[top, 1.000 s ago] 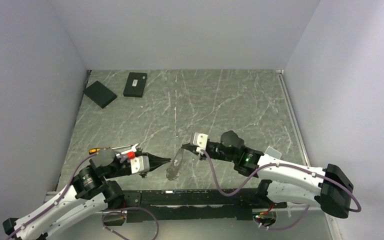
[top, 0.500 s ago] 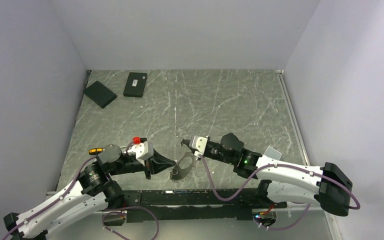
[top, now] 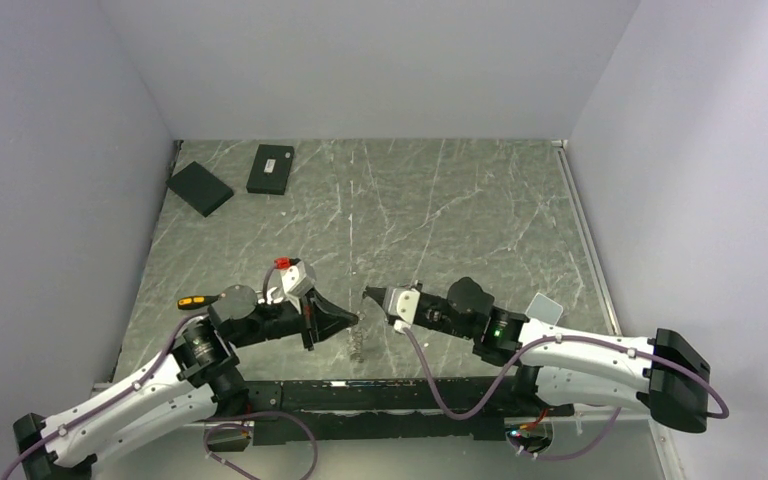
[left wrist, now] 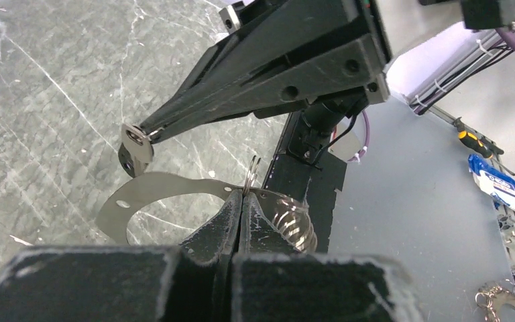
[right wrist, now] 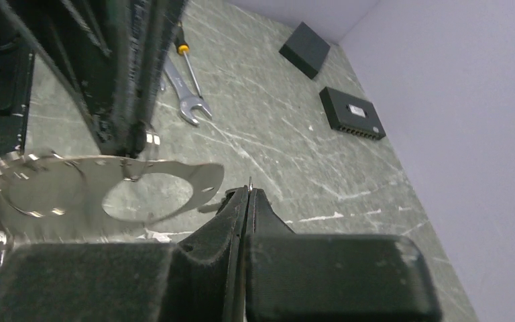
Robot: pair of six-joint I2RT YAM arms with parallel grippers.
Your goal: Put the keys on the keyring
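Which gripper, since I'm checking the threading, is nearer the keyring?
Left. The left gripper is shut on the keyring; the right gripper holds a key just beside its rim.

A black box (top: 200, 188) and a labelled box (top: 271, 169) sit at the desk's (top: 460, 210) far-left corner; a wrench (right wrist: 178, 94) lies beside a screwdriver (right wrist: 186, 57).

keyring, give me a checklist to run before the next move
1. Left claw shut on the keyring: ok.
2. Right claw shut on a key: ok.
3. Key lined up with the keyring's opening: cannot tell, no opening shows.
4. Key threaded on the keyring: not ok, it appears held just beside the band.
5. Wrench lying away from both claws: ok.
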